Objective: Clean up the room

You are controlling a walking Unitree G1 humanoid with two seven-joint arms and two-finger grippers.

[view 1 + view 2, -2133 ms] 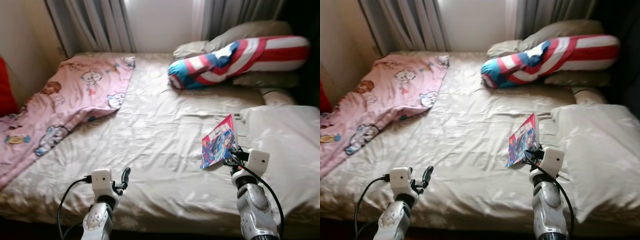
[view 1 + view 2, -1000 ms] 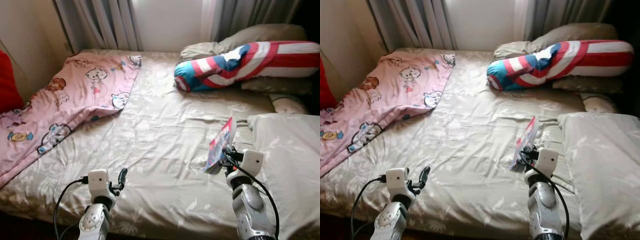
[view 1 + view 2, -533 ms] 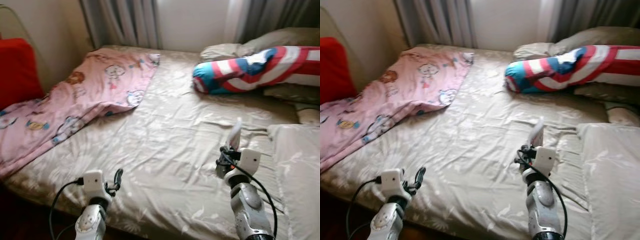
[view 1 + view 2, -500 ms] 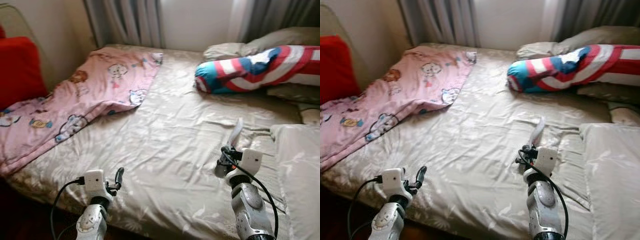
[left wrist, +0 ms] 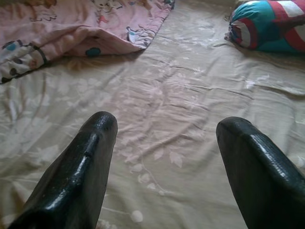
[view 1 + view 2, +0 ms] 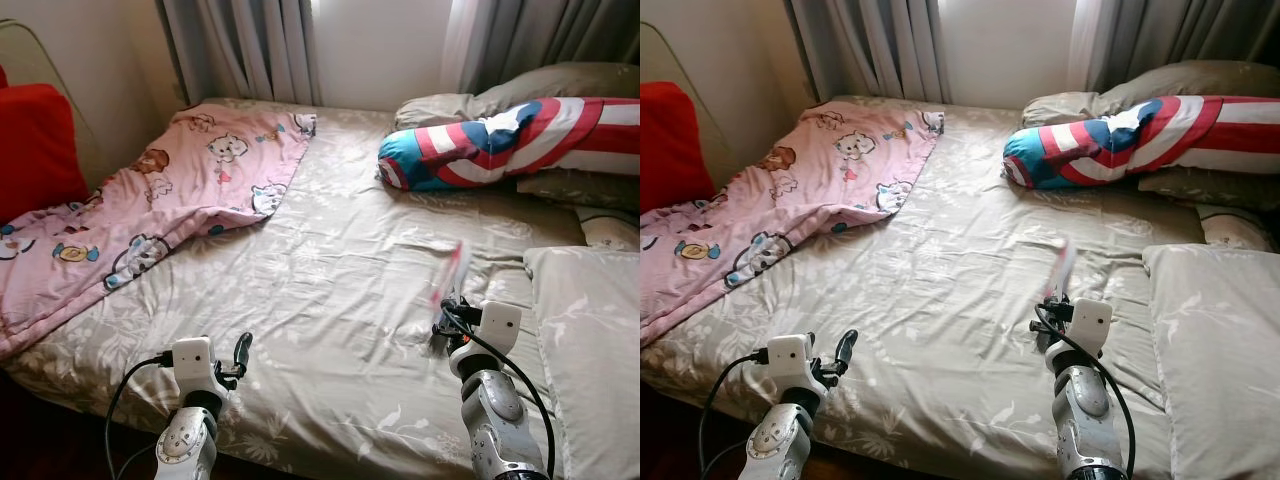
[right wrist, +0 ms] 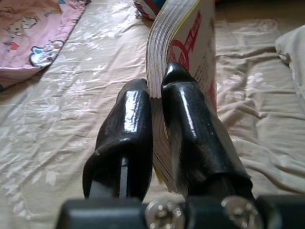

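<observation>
A thin comic book (image 6: 453, 277) with a red and white cover stands upright and edge-on above the beige bed sheet (image 6: 330, 270). My right gripper (image 6: 444, 322) is shut on its lower edge. In the right wrist view the two black fingers (image 7: 131, 114) pinch the book (image 7: 195, 43) by its pages. My left gripper (image 6: 240, 350) hovers low over the near edge of the bed, open, and in its wrist view the fingers (image 5: 90, 157) stand wide apart with nothing between them.
A pink cartoon blanket (image 6: 170, 190) lies crumpled over the bed's left side. A red, white and blue bolster (image 6: 490, 140) rests on pillows at the head. A beige pillow (image 6: 590, 330) lies to the right, and a red cushion (image 6: 35, 140) at the far left.
The book in my right gripper has turned from cover-up to upright and edge-on. The camera has swung left, bringing the red cushion into view. The left gripper stays open.
</observation>
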